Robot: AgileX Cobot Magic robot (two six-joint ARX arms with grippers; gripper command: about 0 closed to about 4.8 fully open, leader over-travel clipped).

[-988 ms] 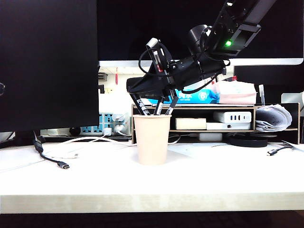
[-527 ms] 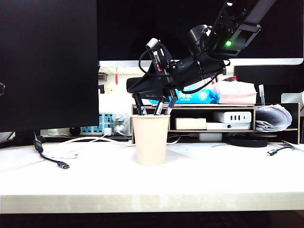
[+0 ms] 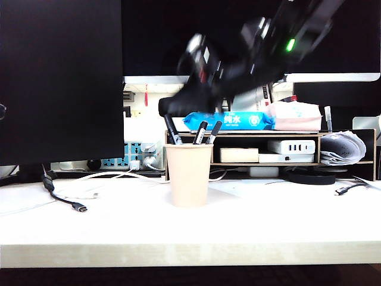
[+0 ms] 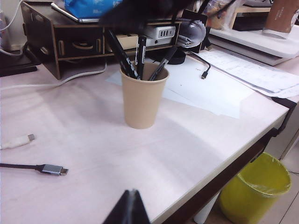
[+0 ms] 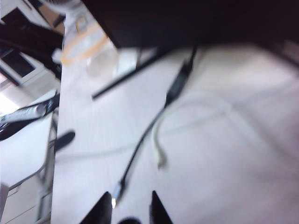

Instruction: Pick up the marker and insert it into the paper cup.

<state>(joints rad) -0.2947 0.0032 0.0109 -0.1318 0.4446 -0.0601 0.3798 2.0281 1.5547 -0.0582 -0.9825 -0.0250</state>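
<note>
Right gripper (image 5: 130, 206) blurred, perhaps above cup (image 3: 189, 176).

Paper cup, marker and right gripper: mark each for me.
paper cup (image 3: 190, 176): exterior view, middle of its side wall.
marker (image 3: 172, 130): exterior view, barrel above the cup rim.
right gripper (image 5: 130, 208): right wrist view, midway between fingertips, open.

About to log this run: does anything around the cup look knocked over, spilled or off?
Nothing stands out. The paper cup stands upright on the table, the marker and two pens leaning inside. The right end effector is open and empty above; the left end effector is shut.
</note>
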